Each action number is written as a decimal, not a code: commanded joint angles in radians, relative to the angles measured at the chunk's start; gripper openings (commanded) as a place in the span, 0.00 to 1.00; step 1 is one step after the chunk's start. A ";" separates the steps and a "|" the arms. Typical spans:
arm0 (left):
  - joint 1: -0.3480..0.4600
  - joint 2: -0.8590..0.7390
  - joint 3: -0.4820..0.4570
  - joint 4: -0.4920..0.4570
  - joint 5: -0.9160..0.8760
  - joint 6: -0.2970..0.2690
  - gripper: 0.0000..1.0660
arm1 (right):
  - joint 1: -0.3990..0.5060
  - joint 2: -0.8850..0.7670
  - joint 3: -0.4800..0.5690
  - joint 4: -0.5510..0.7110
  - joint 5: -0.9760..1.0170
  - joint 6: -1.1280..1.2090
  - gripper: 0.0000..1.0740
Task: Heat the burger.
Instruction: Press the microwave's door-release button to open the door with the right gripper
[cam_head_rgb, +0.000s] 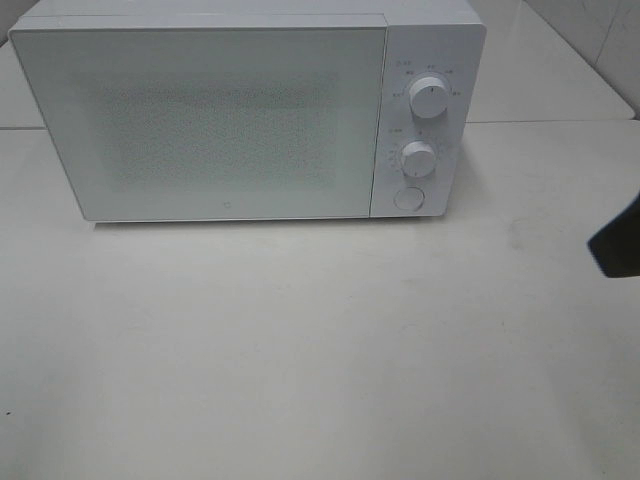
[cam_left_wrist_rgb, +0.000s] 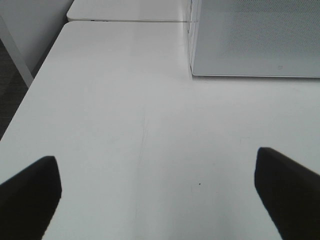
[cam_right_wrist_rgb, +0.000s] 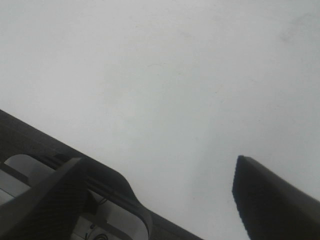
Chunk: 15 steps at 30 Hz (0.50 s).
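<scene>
The burger is out of view in every frame. A white microwave (cam_head_rgb: 230, 115) stands at the back of the white table (cam_head_rgb: 300, 350) with its door shut, and its front corner also shows in the left wrist view (cam_left_wrist_rgb: 255, 40). My left gripper (cam_left_wrist_rgb: 155, 157) hovers over bare table in front of the microwave, open and empty. My right gripper (cam_right_wrist_rgb: 157, 165) is also open over bare table with nothing between its fingers. Only a dark piece of the right arm (cam_head_rgb: 617, 245) shows at the right edge of the high view.
The microwave's panel carries two dials (cam_head_rgb: 429, 96) (cam_head_rgb: 418, 156) and a round button (cam_head_rgb: 408, 197). A second table (cam_left_wrist_rgb: 125, 10) abuts behind the first. The table's left edge (cam_left_wrist_rgb: 30, 100) drops to the floor. A dark frame (cam_right_wrist_rgb: 100, 190) sits under the right gripper.
</scene>
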<state>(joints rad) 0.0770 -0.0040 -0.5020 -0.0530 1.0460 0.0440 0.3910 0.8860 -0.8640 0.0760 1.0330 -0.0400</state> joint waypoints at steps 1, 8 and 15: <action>-0.006 -0.026 0.004 -0.003 -0.007 0.000 0.94 | -0.006 -0.114 0.002 -0.076 0.085 0.066 0.75; -0.006 -0.026 0.004 -0.003 -0.007 0.000 0.94 | -0.006 -0.352 0.005 -0.109 0.157 0.094 0.74; -0.006 -0.026 0.004 -0.003 -0.007 0.000 0.94 | -0.006 -0.579 0.116 -0.109 0.152 0.094 0.71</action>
<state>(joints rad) 0.0770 -0.0040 -0.5020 -0.0530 1.0460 0.0440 0.3910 0.3470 -0.7760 -0.0260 1.1810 0.0480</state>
